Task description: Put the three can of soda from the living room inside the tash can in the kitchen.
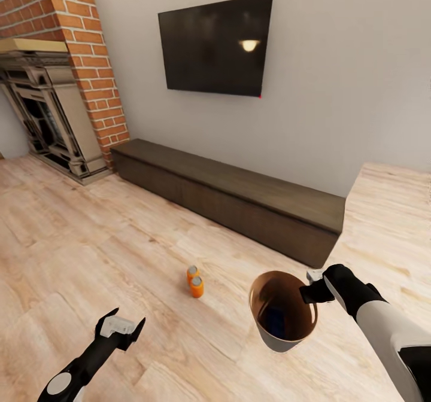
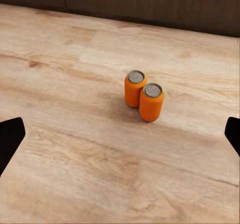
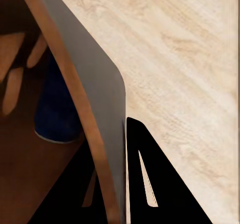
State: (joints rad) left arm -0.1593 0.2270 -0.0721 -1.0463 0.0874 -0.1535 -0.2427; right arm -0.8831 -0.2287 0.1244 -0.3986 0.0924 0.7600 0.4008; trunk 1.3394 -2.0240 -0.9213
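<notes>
Two orange soda cans with silver tops stand touching on the light wood floor, the farther one point(image 1: 192, 272) point(image 2: 134, 88) behind the nearer one point(image 1: 196, 286) point(image 2: 151, 102). My left gripper point(image 1: 120, 328) point(image 2: 120, 139) hovers open, short of the cans, its dark fingertips point(image 2: 10, 140) wide apart. The right gripper point(image 1: 312, 292) point(image 3: 117, 159) is shut on the rim of the trash can point(image 1: 281, 313) point(image 3: 95, 99), holding it upright above the floor to the right of the cans. A dark bluish shape point(image 3: 56, 109) lies in the bin's brown bottom; I cannot tell what it is. The kitchen is out of view.
This is the living room. A long low dark-wood bench point(image 1: 239, 195) runs along the wall under a black screen point(image 1: 214, 44). A brick fireplace point(image 1: 54, 91) stands at the far left. The pale wood floor runs on at the right.
</notes>
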